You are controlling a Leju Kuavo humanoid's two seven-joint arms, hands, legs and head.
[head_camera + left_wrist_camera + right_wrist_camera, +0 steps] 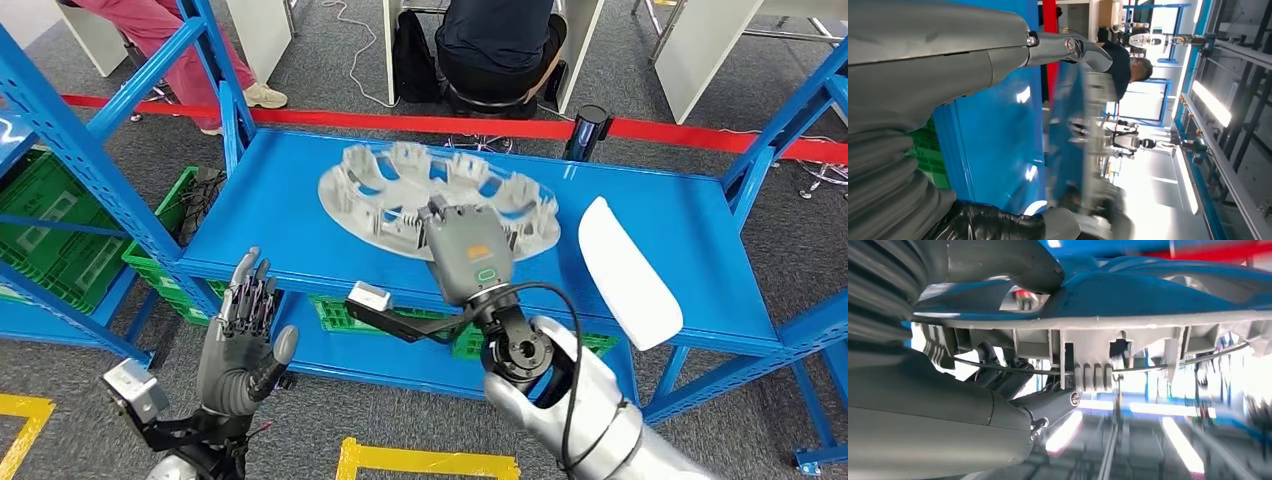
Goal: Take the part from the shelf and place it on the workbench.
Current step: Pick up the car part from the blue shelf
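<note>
The part (400, 190) is a grey round wheel-cover-like disc with raised tabs around its rim, held up above the blue shelf board (280, 210). My right hand (465, 250) reaches over the shelf's front edge and grips the disc's near rim. In the right wrist view the ribbed rim (1088, 350) sits between one finger (998, 265) on one side and another finger (1048, 407) on the other. My left hand (245, 335) is held upright in front of the shelf's lower left edge, palm forward, fingers spread, holding nothing. The left wrist view shows the disc (1093, 130) blurred and edge-on.
A white oblong panel (628, 272) rests on the shelf to the right of the part. Green crates (45, 235) fill the lower shelves. Blue uprights (90, 140) frame both sides. Behind a red barrier tape (420, 123) a person (500, 45) sits at a desk.
</note>
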